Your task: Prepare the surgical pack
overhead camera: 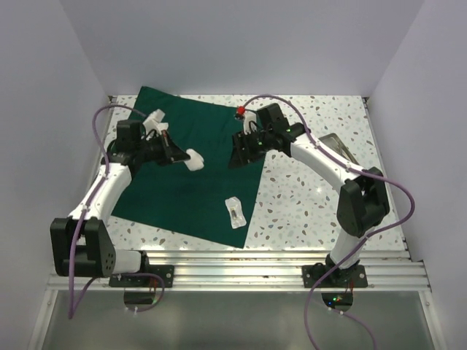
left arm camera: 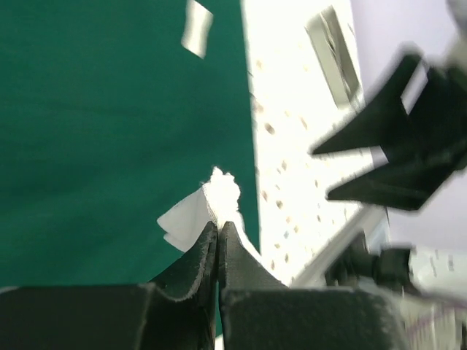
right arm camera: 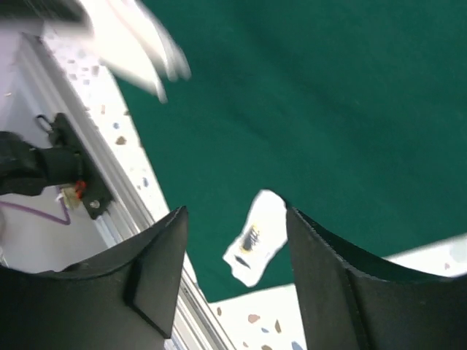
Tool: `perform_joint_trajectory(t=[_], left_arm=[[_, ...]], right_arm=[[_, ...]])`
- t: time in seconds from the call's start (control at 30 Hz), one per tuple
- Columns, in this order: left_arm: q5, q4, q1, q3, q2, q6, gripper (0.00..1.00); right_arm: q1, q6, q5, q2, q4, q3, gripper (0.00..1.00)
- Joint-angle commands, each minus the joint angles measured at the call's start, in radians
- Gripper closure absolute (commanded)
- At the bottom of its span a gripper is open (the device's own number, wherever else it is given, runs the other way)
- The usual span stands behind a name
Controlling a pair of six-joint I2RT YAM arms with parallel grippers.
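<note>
The surgical pack's dark green drape (overhead camera: 190,197) lies spread flat on the left half of the table. My left gripper (overhead camera: 182,154) hovers over its middle, shut on a small white pad (overhead camera: 194,160). In the left wrist view the pad (left arm camera: 217,193) sticks out beyond the pinched fingertips (left arm camera: 228,237). My right gripper (overhead camera: 235,157) hangs open above the drape's right edge, facing the left one, with nothing between its fingers. A white packet (overhead camera: 234,211) lies on the drape near its front right corner. In the right wrist view the packet (right arm camera: 255,237) shows below the open gripper (right arm camera: 235,211).
A shallow metal tray (overhead camera: 337,149) sits on the speckled table at the right, also seen in the left wrist view as the tray (left arm camera: 332,45). A small red item (overhead camera: 239,111) sits on the right gripper.
</note>
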Motion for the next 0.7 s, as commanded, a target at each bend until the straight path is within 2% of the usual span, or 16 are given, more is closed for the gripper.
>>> perform_joint_trajectory(t=[0.0,0.07,0.1,0.2,0.53,0.67], left_arm=[[0.075,0.059,-0.097,-0.051,-0.089,0.042,1.0],[0.126,0.085,-0.141,-0.084,-0.115,0.04,1.0],[0.144,0.099,-0.164,-0.093,-0.127,0.04,1.0],[0.198,0.133,-0.213,-0.116,-0.147,0.03,1.0],[0.344,0.179,-0.264,-0.127,-0.16,0.034,1.0],[0.367,0.179,-0.267,-0.136,-0.164,0.046,1.0]], right_arm=[[0.013,0.018,-0.148,-0.085,0.168,0.013,0.39],[0.012,0.018,-0.176,-0.121,0.231,-0.013,0.34],[0.013,0.023,-0.198,-0.127,0.248,-0.021,0.25],[0.013,0.024,-0.254,-0.121,0.267,-0.028,0.19],[0.012,0.111,-0.491,-0.154,0.454,-0.142,0.16],[0.016,0.13,-0.544,-0.164,0.469,-0.189,0.16]])
